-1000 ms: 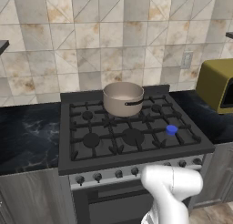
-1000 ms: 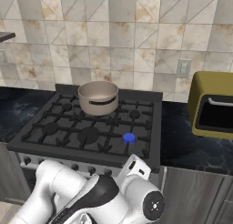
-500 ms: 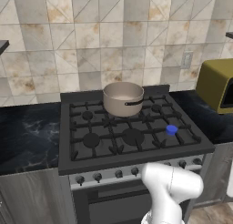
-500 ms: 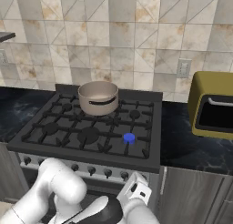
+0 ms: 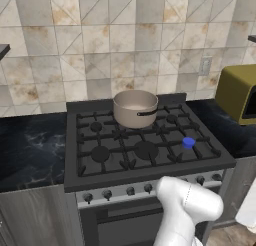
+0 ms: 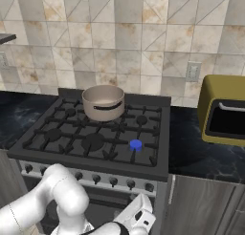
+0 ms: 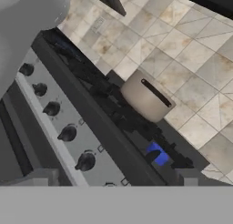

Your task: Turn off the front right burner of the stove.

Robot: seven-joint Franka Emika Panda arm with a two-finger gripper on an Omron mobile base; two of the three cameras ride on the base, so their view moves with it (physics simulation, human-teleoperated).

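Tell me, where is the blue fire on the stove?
The blue flame sits on the stove's front right burner, right of the wide middle burner and in front of the pot.

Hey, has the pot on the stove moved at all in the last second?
No. The pot sits on the same back-centre grate of the stove, at the same spot relative to the blue flame and the wall outlet.
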